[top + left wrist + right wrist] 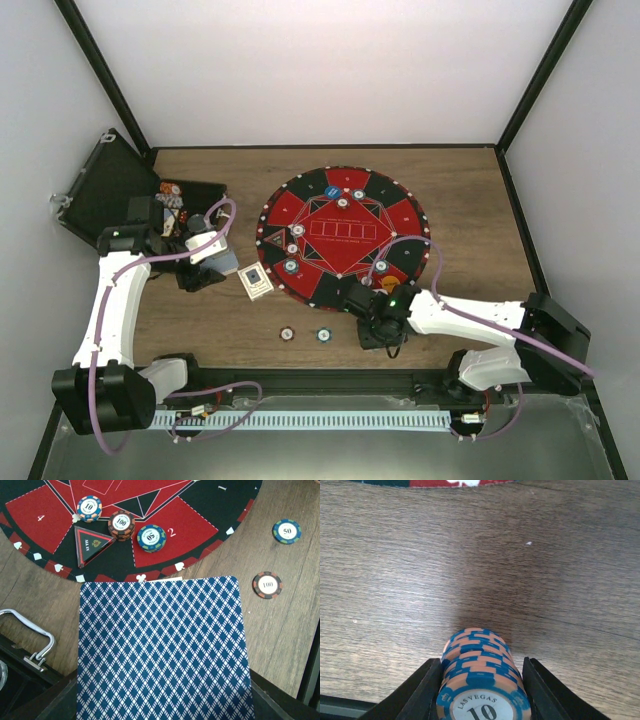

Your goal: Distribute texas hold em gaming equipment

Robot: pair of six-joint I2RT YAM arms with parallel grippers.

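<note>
Top: left jaws clench a card (257,281) just left of the mat (400,215). Left wrist: its blue back fills the foreground; 2 chips (267,585) lie on the desk (285,640). Right wrist: right jaws grasp a chip stack (481,680) standing on the desk.

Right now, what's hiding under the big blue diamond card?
Around the blue diamond card you see wooden table and the round mat. A thin pale strip peeks out at its far edge, maybe another card. Anything else beneath is covered.
</note>
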